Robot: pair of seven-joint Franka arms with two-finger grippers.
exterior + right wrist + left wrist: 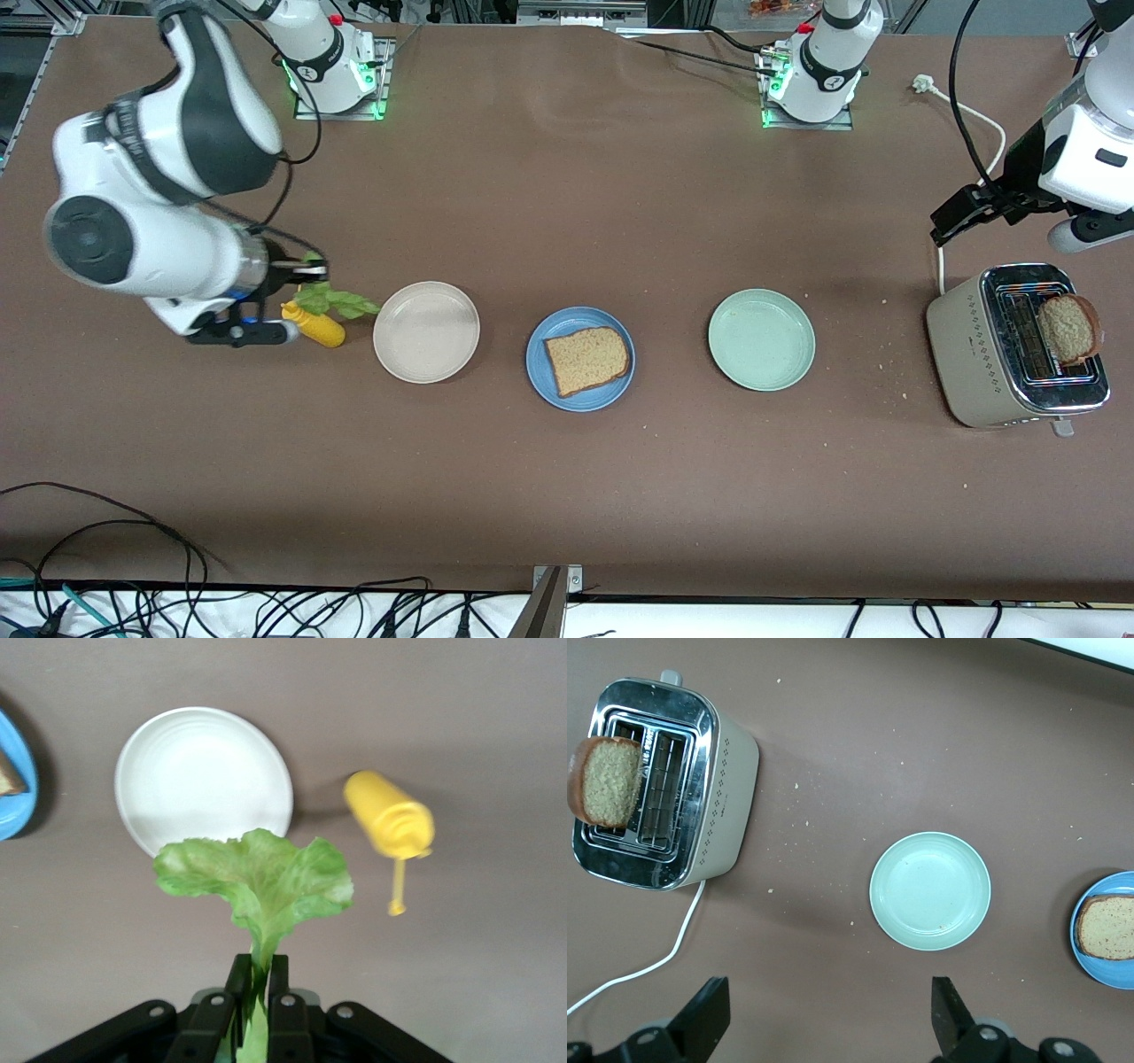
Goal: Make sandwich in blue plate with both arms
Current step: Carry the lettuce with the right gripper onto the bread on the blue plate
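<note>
Right claw (255,992) pinching lettuce leaf (255,875) over the surface beside the cream plate (426,331), left claw (824,1028) wide above the toaster (1014,347), bread slice (586,359) on blue plate (540,372).

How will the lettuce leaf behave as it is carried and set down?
Probably floppy and light: the lettuce leaf fans out ruffled from a thin stem pinched in the right claw. It may sag or land crumpled on the bread slice, and the stem could bruise.
</note>
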